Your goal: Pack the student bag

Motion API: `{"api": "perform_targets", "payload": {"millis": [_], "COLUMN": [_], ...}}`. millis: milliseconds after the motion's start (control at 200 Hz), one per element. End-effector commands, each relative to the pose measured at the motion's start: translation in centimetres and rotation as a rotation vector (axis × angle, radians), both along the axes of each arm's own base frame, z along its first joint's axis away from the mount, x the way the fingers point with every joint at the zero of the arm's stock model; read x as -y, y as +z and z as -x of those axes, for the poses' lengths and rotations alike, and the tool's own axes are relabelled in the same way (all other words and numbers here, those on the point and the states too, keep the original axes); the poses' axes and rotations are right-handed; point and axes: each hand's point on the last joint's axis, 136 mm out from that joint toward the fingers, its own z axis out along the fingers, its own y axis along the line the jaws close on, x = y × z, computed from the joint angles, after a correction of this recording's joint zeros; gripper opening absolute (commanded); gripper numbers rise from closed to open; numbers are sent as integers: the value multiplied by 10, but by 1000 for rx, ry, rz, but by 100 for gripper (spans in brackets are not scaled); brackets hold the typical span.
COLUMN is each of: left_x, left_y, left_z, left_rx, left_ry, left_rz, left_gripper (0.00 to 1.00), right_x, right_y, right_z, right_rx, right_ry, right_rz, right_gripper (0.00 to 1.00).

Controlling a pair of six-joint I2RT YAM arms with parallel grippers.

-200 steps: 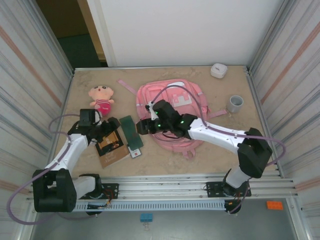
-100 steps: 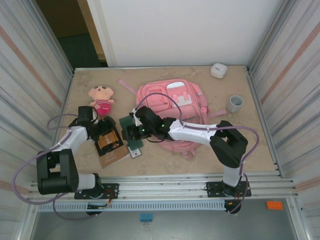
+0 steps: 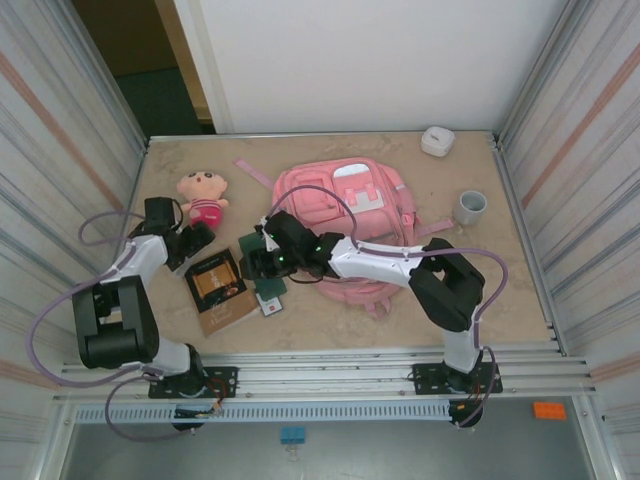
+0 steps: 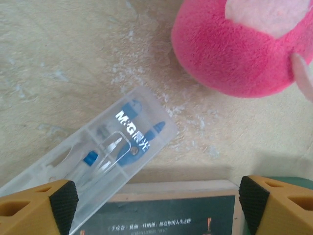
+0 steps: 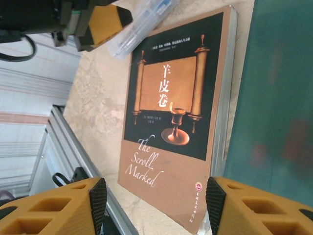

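Step, likely: grasp clear plastic compass case [image 4: 107, 147] | left gripper [image 4: 156, 205] spread wide, empty, just above it | right gripper [image 5: 154, 205] parted, empty, over brown paperback book [image 5: 171, 107] | large pink fabric backpack [image 3: 320, 205] at worktop [image 3: 500, 250] centre | tip: straddle case's narrow width

1. The student bag [image 3: 345, 205] lies at frame centre, with the doll [image 3: 203, 194] to its left.
2. The book [image 3: 220, 288] lies lower left, and a flat pouch [image 3: 262, 258] is just right of it.
3. The cup [image 3: 470, 207] sits right of the bag, and a small box [image 3: 437, 140] sits upper right.
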Motion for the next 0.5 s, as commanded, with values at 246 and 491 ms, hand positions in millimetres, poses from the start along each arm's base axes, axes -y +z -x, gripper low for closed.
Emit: {"api": "perform_targets", "payload": {"millis": [246,491], "left_x": [17,21], "left_y": [20,1], "left_z": [75,86], "left_rx": [-19,-68], "left_ry": [14,60], "left_rz": [62,152], "left_gripper": [89,89], "right_x": [-24,-24], "right_y": [-37,-67], "right_z": [22,18], "right_rx": [5,-31], "right_ry": [138,161], "right_rz": [209,344], "right_gripper": [57,59]}}
